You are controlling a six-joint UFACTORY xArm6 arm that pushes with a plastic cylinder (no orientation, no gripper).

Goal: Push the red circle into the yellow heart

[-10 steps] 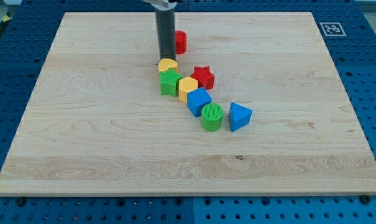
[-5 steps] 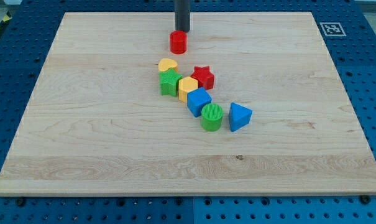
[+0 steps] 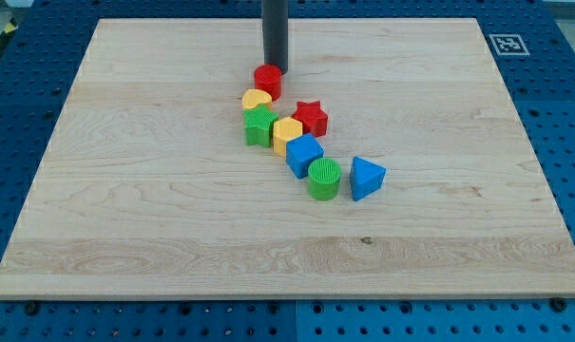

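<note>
The red circle (image 3: 267,81) is a short red cylinder on the wooden board, just above and to the right of the yellow heart (image 3: 257,99), touching it or nearly so. My tip (image 3: 274,68) is the lower end of the dark rod, right against the red circle's top side. The yellow heart sits at the top of a slanted row of blocks.
Below the heart lie a green block (image 3: 259,125), a yellow hexagon (image 3: 287,134), a red star (image 3: 311,117), a blue cube (image 3: 304,154), a green cylinder (image 3: 323,179) and a blue triangle (image 3: 366,178). A marker tag (image 3: 506,44) sits at the board's top right corner.
My tip went from left of the red circle to above it, then came down the view, pushing the red circle down to the yellow heart.
</note>
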